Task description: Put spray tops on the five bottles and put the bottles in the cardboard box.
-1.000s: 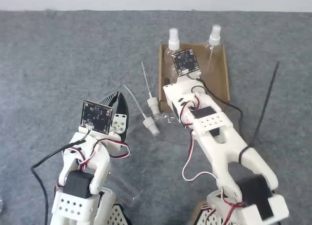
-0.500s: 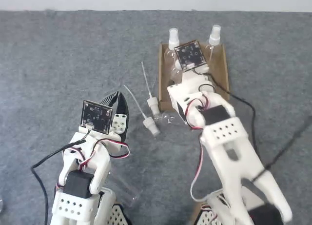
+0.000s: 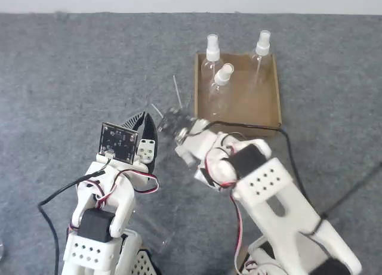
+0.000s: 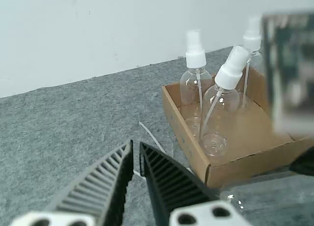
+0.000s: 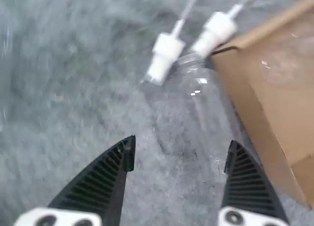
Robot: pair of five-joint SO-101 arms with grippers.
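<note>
Left gripper (image 3: 143,117), lower left of the high view: jaws almost together, nothing between them.
Right gripper (image 5: 181,142), centre of the high view: jaws spread wide, nothing gripped, over a clear uncapped bottle (image 5: 206,103) that lies on the grey carpet (image 3: 71,60) just beside the cardboard box (image 3: 277,102).
Two loose spray tops (image 5: 164,57): on the carpet near that bottle's neck.
Box, upper right of centre: holds three capped bottles (image 3: 222,84), the nearest leaning.

The high camera looks down over the table (image 3: 59,60), cardboard box (image 3: 253,105) toward one o'clock. Both wrist cameras, low and close, face it.
</note>
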